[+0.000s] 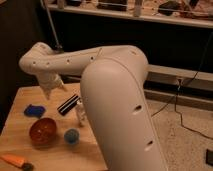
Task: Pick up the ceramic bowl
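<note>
Up on the wooden counter point(56, 157), the ceramic bowl point(42, 131) sits near the front left, just beside a small blue cup point(71, 135) on its right. Above and to the right of the bowl hangs the end effector point(67, 105), fingers spread wide and holding nothing, between a flat blue object point(34, 110) and a small white bottle point(80, 113). An orange carrot-like item point(13, 160) lies at the front edge.

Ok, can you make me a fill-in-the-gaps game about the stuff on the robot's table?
The cup beside the ceramic bowl is coloured ___.
The open pincer hangs above the table, holding ___.
Of the two dishes, the wider one is the ___.
Missing words: blue, nothing, ceramic bowl.
</note>
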### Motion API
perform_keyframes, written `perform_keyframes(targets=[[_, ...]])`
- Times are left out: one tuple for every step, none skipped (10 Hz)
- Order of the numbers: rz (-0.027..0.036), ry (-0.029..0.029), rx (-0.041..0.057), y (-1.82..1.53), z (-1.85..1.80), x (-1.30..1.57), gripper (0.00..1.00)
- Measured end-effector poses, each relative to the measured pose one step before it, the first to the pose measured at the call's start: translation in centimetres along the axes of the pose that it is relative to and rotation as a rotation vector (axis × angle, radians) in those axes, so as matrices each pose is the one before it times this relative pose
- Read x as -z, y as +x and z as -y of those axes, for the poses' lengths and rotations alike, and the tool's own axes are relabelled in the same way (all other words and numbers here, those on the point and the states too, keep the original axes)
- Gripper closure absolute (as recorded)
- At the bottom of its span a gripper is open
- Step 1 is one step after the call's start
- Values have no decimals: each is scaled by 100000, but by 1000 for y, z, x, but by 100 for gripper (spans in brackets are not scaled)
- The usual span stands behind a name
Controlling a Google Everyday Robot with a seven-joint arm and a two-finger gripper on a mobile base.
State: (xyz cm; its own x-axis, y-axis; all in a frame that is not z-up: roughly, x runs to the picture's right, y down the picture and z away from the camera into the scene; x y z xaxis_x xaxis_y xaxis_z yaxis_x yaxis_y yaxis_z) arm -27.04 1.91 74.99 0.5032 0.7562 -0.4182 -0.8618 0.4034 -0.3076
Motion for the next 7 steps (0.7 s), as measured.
perform_keyframes(targets=[[-440, -2251, 2242, 392, -701, -458, 35], [-817, -1909, 1371, 904, -513, -319, 35], [-736, -869, 944, 859, -209, -332, 35], [-1149, -876, 1764, 1160, -527, -431, 35], [-643, -378, 1368, 564, -449, -297, 35], [-1475, -420, 3044, 1027, -976, -636, 35], [-1340, -217, 2700, 683, -937, -770, 35]])
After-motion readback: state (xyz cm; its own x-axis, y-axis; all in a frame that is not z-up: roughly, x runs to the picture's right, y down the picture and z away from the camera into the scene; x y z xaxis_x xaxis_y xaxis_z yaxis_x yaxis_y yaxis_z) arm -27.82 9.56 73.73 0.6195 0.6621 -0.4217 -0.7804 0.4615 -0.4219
